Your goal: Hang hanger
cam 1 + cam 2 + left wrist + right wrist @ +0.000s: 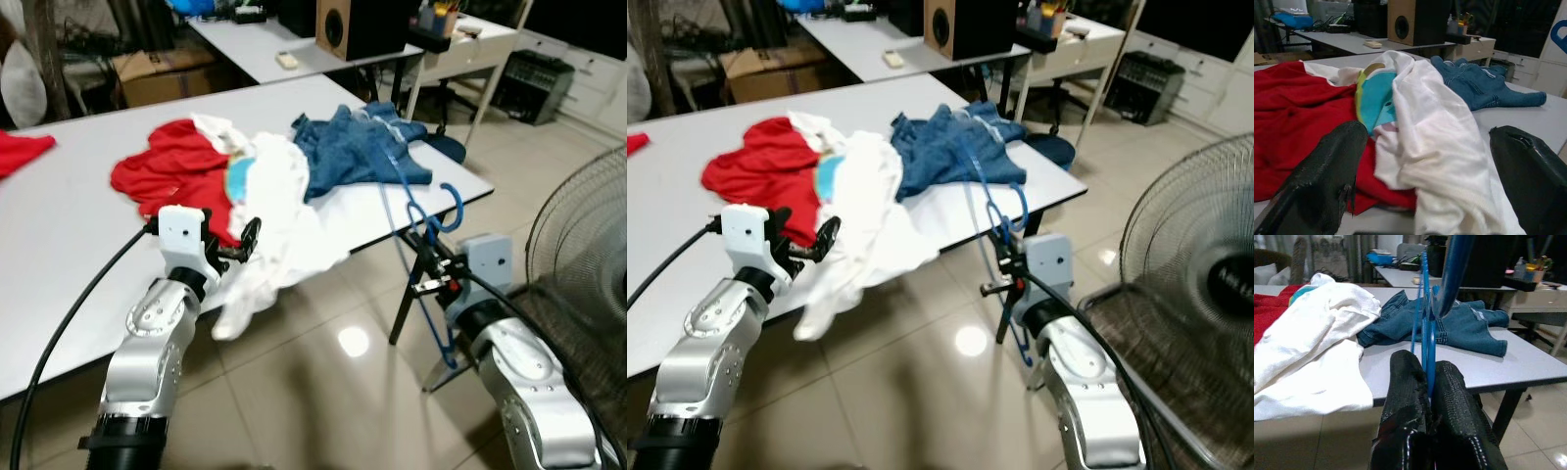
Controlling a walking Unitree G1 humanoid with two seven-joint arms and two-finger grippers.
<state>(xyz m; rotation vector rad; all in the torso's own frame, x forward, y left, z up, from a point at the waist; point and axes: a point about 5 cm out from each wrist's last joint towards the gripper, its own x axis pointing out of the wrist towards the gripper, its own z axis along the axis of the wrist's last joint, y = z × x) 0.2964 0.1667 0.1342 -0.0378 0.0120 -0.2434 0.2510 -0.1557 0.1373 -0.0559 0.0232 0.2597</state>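
Right gripper [431,257], jaws clamped on the blue hanger [423,223], holds it upright off the tabletop [59,225] edge, clear for hanging; left gripper [245,240], jaws apart, faces the white shirt [284,211] as if to take it.

The hanger [419,220] looked like smooth, glossy blue plastic, pinched between the right gripper [1429,382]'s rough, textured black fingers. Blue denim [364,149], soft white cloth [286,220] and red cloth [168,171] lay on the smooth matt table [69,225]. The floor tiles [323,392] shone glossy.
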